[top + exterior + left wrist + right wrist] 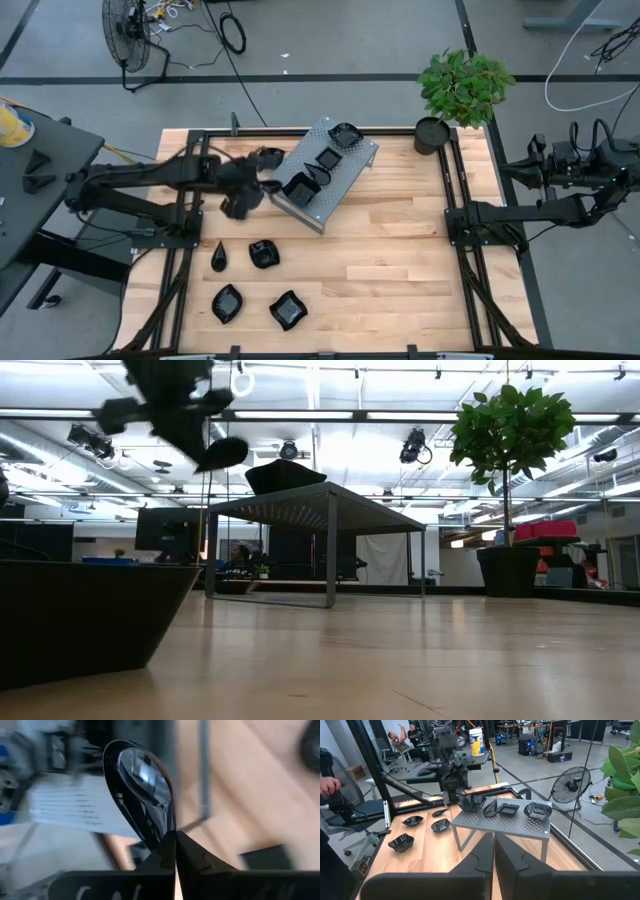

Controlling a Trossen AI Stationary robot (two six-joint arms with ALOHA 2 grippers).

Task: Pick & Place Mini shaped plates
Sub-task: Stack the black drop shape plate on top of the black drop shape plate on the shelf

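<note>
Left gripper (pixel 175 836) clamped shut on teardrop plate (pixel 142 790) by its narrow tip, likely light, rigid, glossy-slick, chippable; right gripper (pixel 493 840) closed, empty, parked aside.

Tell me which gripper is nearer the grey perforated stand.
Left. The left gripper, jaws shut on a mini plate, sits at the stand's near-left edge. The right gripper waits far off, past the table's right side.
</note>
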